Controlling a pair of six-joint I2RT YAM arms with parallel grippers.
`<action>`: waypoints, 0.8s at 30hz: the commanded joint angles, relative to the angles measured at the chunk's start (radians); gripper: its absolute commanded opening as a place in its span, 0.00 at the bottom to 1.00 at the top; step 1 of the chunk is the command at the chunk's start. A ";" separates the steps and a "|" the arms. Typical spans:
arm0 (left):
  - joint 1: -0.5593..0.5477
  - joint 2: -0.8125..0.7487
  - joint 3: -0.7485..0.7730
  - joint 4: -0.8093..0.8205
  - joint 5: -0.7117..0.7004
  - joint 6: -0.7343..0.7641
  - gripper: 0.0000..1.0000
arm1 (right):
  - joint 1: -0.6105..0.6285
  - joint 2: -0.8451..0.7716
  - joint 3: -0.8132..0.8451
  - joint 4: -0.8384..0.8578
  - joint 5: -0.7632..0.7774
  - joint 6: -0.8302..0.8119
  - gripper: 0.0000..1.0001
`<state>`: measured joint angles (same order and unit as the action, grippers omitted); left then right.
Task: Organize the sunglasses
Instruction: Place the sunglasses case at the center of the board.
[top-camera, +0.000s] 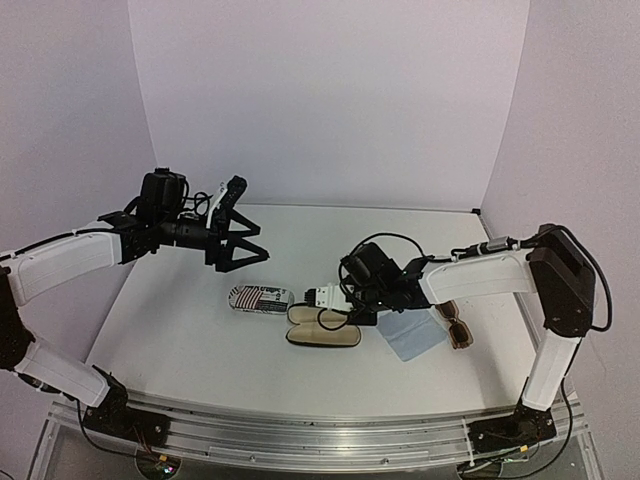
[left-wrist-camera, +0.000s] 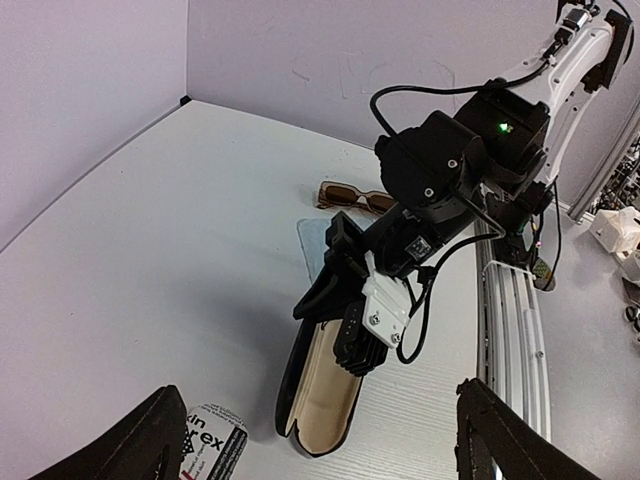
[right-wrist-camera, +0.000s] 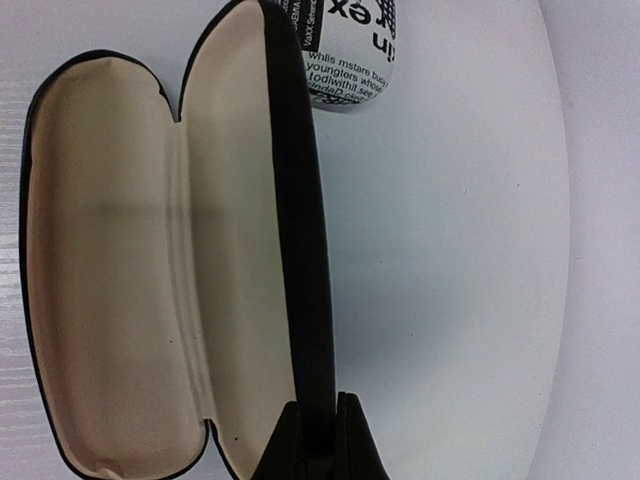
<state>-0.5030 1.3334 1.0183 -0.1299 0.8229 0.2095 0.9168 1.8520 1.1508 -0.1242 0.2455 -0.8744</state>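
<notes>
The white table (top-camera: 180, 320) fills the view from above, with both arms bolted at its 6 o'clock edge. The left arm (top-camera: 60, 262) rises from the 7 o'clock corner, folds back on itself and reaches level toward the centre, well above the surface. The left gripper (top-camera: 238, 250) hangs over the 10 o'clock part of the table with its fingers spread wide and nothing between them. The right arm (top-camera: 480, 272) climbs from the 5 o'clock corner to a high elbow, then slopes down toward 9 o'clock, wrist low over the middle of the table. The right gripper (right-wrist-camera: 321, 420) is pinched tight on the thin dark rim of the black case (top-camera: 323, 335). That case lies open just toward 6 o'clock from the table's centre, both cream-lined halves facing up and bare. From the right wrist, the rim runs straight out of the closed fingertips. At 3 o'clock from the case lies a light-blue cloth (top-camera: 415, 338), flat and just beside it. At 10 o'clock from the case, close by but not touching, a patterned case (top-camera: 258, 298) lies shut on its side, printed with black-and-white text. The brown sunglasses (top-camera: 455, 325) lie on the table at 3 o'clock from the cloth, at its edge and under the right forearm, apart from both grippers.
</notes>
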 joint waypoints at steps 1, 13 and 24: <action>0.004 -0.030 -0.005 0.037 -0.008 0.014 0.87 | 0.011 0.006 0.013 0.070 0.003 -0.013 0.09; 0.004 -0.023 -0.005 0.027 -0.011 0.023 0.87 | 0.011 -0.018 0.006 0.074 -0.002 -0.006 0.26; 0.004 -0.025 -0.005 0.024 -0.009 0.034 0.87 | 0.010 -0.061 0.020 0.074 -0.070 0.140 0.30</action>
<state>-0.5030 1.3334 1.0183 -0.1300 0.8150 0.2199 0.9218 1.8501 1.1507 -0.0685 0.2179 -0.8266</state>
